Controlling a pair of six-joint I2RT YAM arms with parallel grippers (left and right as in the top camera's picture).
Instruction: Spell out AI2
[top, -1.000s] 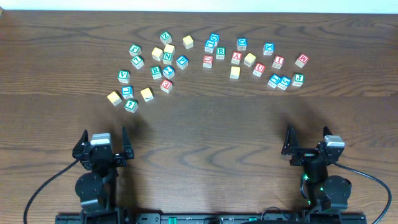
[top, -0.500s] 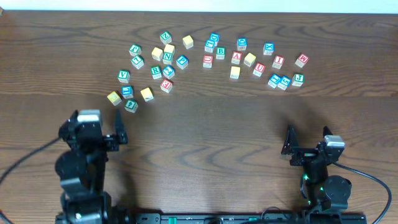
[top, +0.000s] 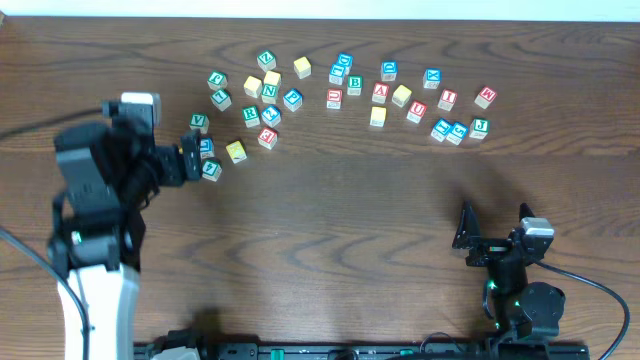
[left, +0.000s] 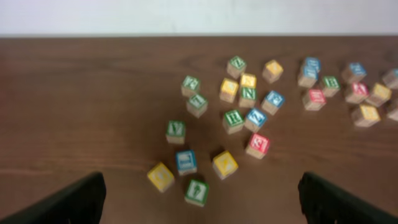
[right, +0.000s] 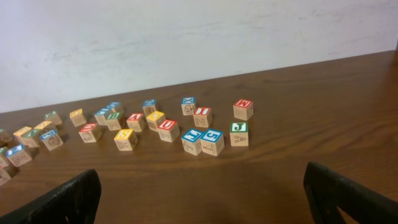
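The red A cube (top: 380, 93) sits in the middle of the scattered cubes and also shows in the right wrist view (right: 135, 118). The red I cube (top: 447, 99) lies further right and also shows in the right wrist view (right: 201, 113). A blue-printed cube that seems to be the 5 (top: 457, 131) sits beside a green J cube; in the right wrist view (right: 211, 140) its print is not sharp. My left gripper (top: 192, 160) is open and empty at the left cluster, far from all three. In the left wrist view the left gripper (left: 200, 210) is blurred. My right gripper (top: 495, 232) is open and empty near the front edge.
Several green, blue and yellow cubes lie around the left gripper, with a green cube (left: 196, 191) between its fingers' line of sight. A red U cube (top: 416, 110) sits between the A and I cubes. Bare wood spans the table's front half.
My left arm has risen and swung forward, so its gripper is now at the left cluster of cubes. The right arm and the cubes have not moved.
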